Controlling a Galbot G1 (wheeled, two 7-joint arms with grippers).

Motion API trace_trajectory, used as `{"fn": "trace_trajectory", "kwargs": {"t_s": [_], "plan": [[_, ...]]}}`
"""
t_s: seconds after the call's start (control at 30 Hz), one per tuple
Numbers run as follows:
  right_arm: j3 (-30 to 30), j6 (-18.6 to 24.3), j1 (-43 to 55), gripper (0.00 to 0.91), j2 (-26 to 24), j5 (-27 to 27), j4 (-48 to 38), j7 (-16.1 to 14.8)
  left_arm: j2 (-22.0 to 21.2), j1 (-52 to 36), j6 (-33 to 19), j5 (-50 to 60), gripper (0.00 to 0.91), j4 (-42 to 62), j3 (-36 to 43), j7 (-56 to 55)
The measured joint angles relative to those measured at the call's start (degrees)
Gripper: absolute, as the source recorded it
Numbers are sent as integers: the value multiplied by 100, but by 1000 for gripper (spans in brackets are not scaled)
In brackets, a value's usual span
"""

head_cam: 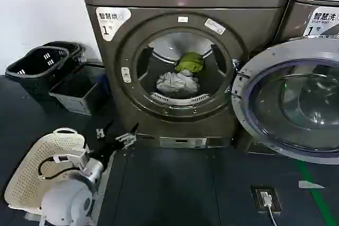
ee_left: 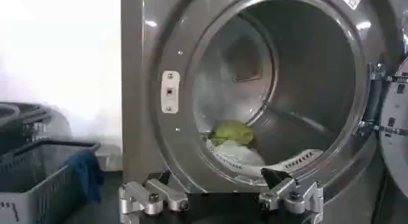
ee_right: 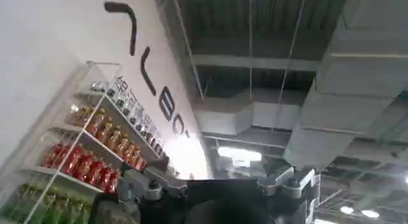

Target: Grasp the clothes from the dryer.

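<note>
Baskets sit at the far left of the head view: dark laundry baskets (head_cam: 42,70) against the wall and a white basket (head_cam: 39,170) low beside the robot's left arm. The left gripper (head_cam: 117,133) hangs with its fingers spread wide and empty, low in front of the dryer (head_cam: 185,67) and short of its round opening. The clothes lie up and to the right of it, inside the drum, well apart from the fingers. The whitish-grey garment (head_cam: 178,83) is a crumpled heap on the drum floor, its long axis running side to side; the yellow-green garment (head_cam: 190,62) rests just behind it and higher, touching it. Further right, the dryer door (head_cam: 288,104) stands swung open. The right gripper (ee_right: 220,192) points up toward a ceiling and a shelf of bottles (ee_right: 89,149), fingers apart and holding nothing.
</note>
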Motion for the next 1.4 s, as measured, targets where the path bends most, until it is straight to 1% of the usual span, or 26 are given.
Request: {"fn": "trace_trajectory", "kwargs": {"t_s": [0.2, 0.43, 0.83, 1.4], "plan": [[-48, 208, 33, 907, -2, 71, -86, 49, 7, 8, 21, 228, 907, -23, 27, 101], [-119, 330, 102, 907, 10, 41, -152, 70, -19, 85, 42, 505, 907, 33, 81, 172], [-54, 420, 54, 907, 10, -59, -223, 54, -10, 98, 54, 653, 907, 16, 74, 200], [64, 406, -14, 907, 43, -140, -286, -18, 36, 148, 60, 711, 907, -41, 50, 206]]}}
